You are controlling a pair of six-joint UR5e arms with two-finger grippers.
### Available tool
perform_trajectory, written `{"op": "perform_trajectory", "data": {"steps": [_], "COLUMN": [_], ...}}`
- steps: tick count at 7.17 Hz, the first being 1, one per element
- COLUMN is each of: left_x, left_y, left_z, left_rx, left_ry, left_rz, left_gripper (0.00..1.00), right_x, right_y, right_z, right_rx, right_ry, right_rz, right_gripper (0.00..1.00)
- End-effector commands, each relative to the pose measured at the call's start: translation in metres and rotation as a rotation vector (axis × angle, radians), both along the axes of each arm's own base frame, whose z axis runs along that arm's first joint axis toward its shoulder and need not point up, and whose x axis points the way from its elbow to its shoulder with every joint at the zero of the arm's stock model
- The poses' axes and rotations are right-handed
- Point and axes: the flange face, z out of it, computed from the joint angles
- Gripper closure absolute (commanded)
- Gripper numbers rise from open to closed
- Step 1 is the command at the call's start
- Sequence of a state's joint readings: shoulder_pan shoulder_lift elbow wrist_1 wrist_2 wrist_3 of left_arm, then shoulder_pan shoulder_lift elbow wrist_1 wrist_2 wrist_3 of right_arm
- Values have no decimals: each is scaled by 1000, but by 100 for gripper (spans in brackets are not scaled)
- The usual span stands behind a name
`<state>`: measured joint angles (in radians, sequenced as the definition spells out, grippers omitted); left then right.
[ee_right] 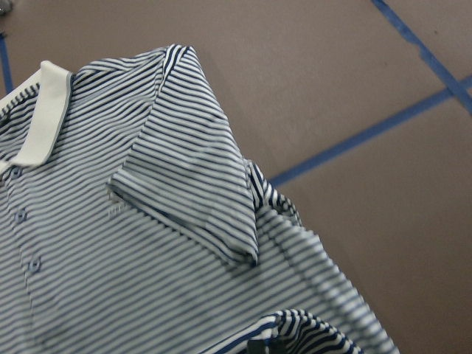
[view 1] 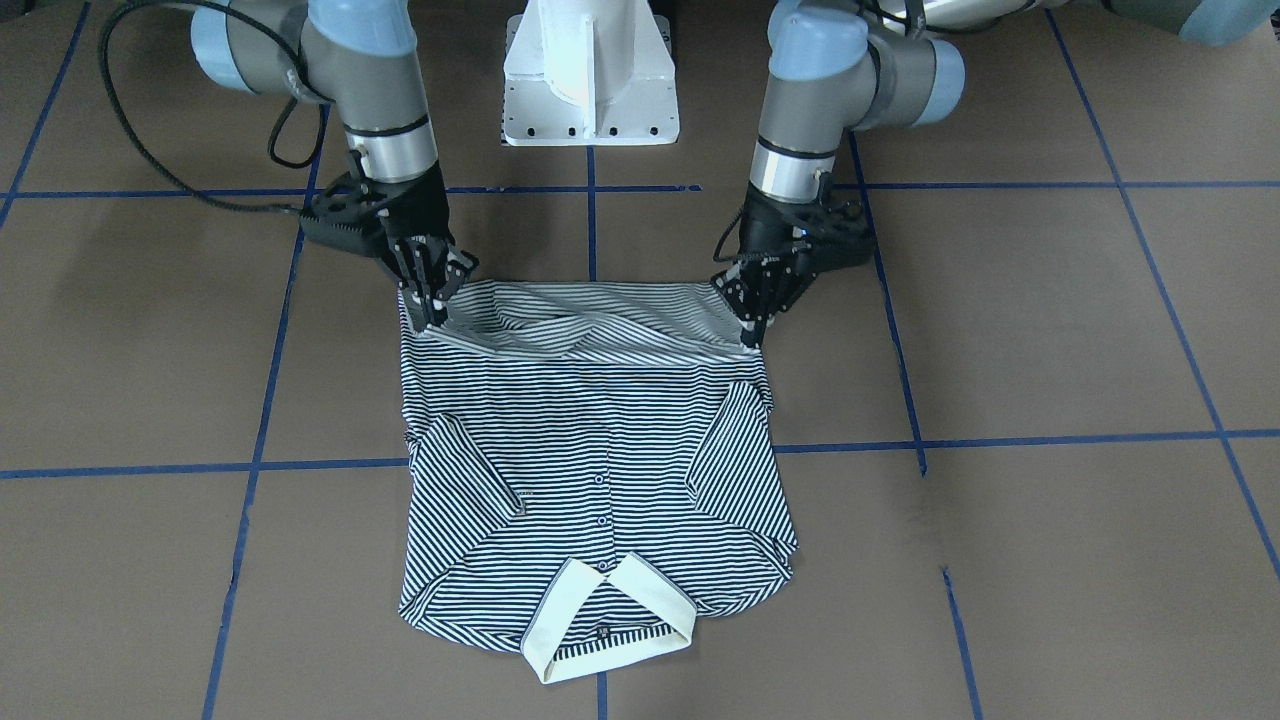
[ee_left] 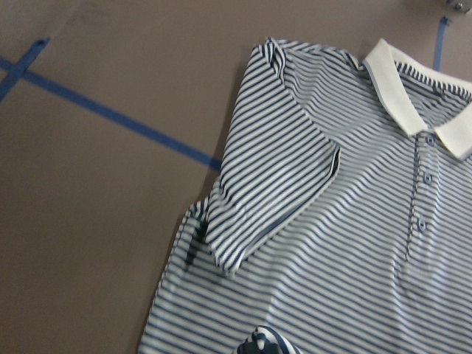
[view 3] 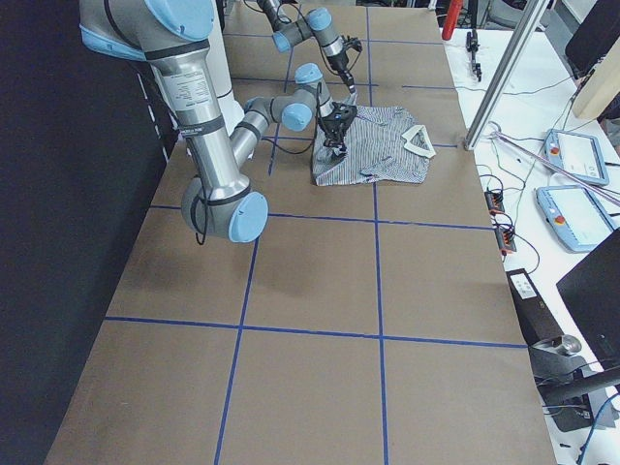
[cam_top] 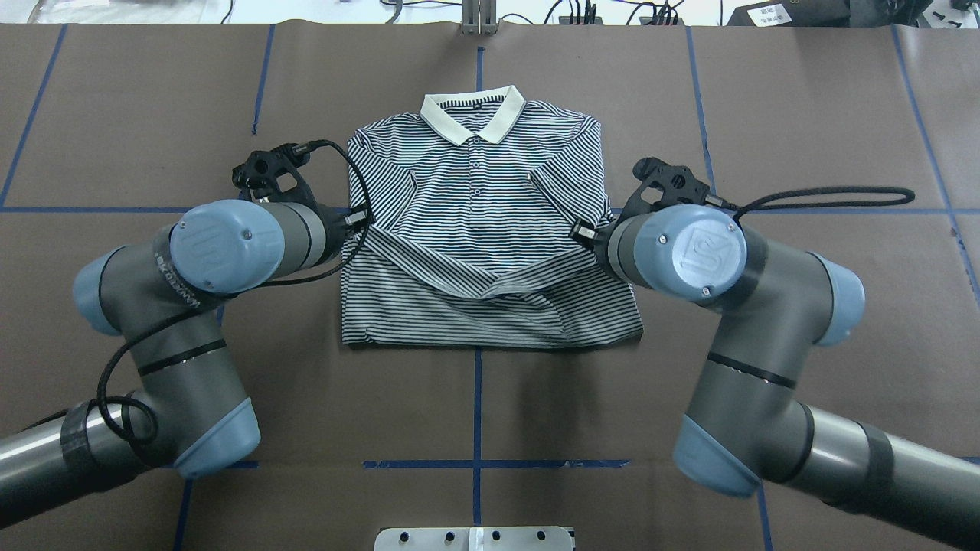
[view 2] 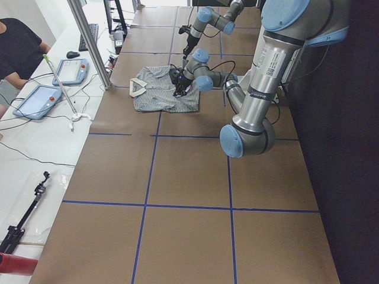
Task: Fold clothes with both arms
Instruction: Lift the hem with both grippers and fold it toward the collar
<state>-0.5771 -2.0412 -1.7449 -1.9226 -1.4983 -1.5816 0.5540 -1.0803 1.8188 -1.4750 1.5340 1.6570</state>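
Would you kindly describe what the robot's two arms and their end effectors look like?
Both the left arm and right arm are silver-grey tubes with rounded light-blue joint caps bearing an embossed logo, plus black bands. Braided black cables run along each. The left end effector and right end effector are black, two-fingered, with open linkage frames.

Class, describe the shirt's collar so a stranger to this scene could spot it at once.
On the brown table with blue tape lines lies a striped polo shirt. At its end away from the robot, opposite where the left hand and right hand grip it, sits the collar: the only plain cream part among navy-and-white stripes.
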Motion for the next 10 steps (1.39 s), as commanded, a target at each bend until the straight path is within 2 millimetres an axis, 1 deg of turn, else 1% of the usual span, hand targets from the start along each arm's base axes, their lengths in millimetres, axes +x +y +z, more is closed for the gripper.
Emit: {"op": "perform_trajectory", "data": {"steps": [1, 2, 3, 4, 5, 6, 7, 8, 9, 10], "left_x": [-18, -14, -1, 12, 20, 23, 23, 28, 30, 33], "left_y": [-64, -82, -93, -108, -123, -132, -138, -143, -144, -145], "left_z": [18, 22, 18, 29, 46, 58, 58, 57, 51, 52], "left_rx": [54, 50, 55, 46, 83, 105, 106, 103, 117, 123], "left_ry": [-53, -81, -80, -96, -116, -144, -152, -158, -138, -130], "left_rz": [-47, -56, -58, -63, -85, -101, -103, -102, -103, -101], "left_gripper": [100, 100, 100, 100, 100, 100, 100, 100, 100, 99], "right_x": [6, 9, 2, -8, -13, -17, -26, -31, -31, -32], "right_y": [-95, -123, -149, -170, -190, -201, -209, -214, -214, -214], "right_z": [14, 17, 16, 22, 37, 46, 44, 41, 42, 43], "right_rx": [-6, 2, -6, -11, -4, -8, -18, -23, -24, -25], "right_ry": [96, 109, 117, 124, 113, 121, 131, 137, 138, 139], "right_rz": [61, 62, 79, 90, 103, 109, 107, 107, 107, 106], "right_gripper": [100, 100, 100, 100, 100, 100, 100, 100, 100, 100]}}
